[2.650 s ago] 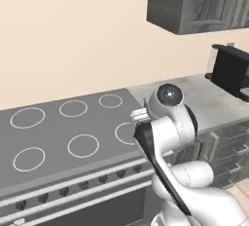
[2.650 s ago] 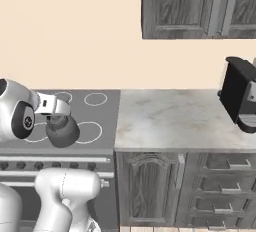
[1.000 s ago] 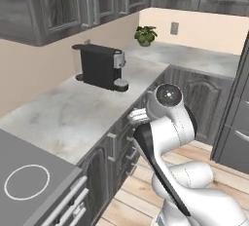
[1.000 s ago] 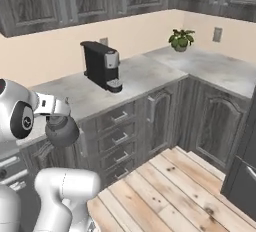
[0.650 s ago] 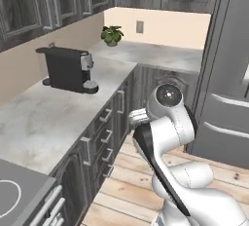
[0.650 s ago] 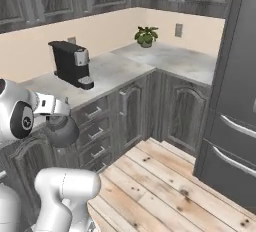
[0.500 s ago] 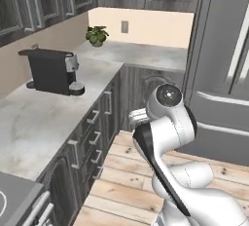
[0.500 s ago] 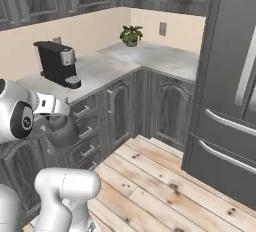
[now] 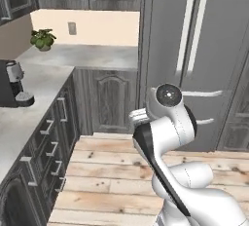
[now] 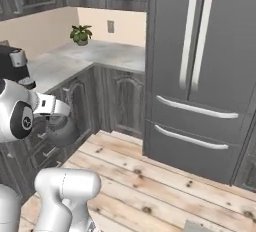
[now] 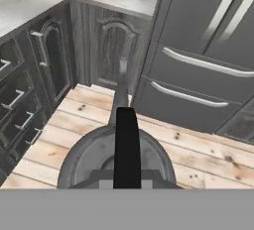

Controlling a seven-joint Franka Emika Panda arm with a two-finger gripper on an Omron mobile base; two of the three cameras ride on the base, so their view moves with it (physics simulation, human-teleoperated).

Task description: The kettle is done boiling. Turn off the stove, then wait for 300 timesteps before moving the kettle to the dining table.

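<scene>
One tall grey fridge (image 10: 200,76) with two long door handles and two drawer pulls fills the right; one marble corner counter (image 9: 73,57) runs left over dark cabinets. One black coffee machine (image 9: 12,84) and one potted plant (image 9: 43,39) stand on that counter. One kettle (image 11: 116,157) hangs above the plank floor (image 10: 165,191), its black handle clamped in the closed gripper (image 10: 56,112).

Dark grey kettle (image 11: 94,157); black handle (image 11: 127,144)
</scene>
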